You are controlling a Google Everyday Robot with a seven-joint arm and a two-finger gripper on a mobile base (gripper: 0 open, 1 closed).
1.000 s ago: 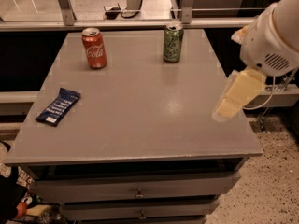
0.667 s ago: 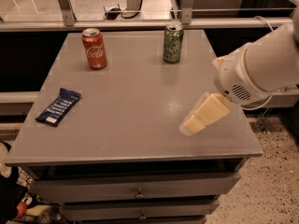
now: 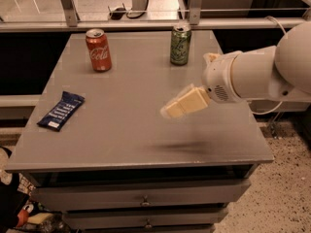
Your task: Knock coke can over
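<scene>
The coke can (image 3: pixel 98 50) is red with white script and a silver top. It stands upright near the back left of the grey table (image 3: pixel 126 130). My gripper (image 3: pixel 167 111) hangs above the middle right of the table, pointing left on the white arm (image 3: pixel 252 74) that reaches in from the right. It is well to the right of the coke can and in front of it, touching nothing.
A green drink can (image 3: pixel 180 44) stands upright at the back of the table, just behind my gripper's wrist. A dark blue snack packet (image 3: pixel 61 110) lies flat near the left edge. Drawers sit under the table top, and a rail runs behind it.
My arm has swung in from the right edge toward the middle of the table, moving left. The cans and the packet have not moved.
</scene>
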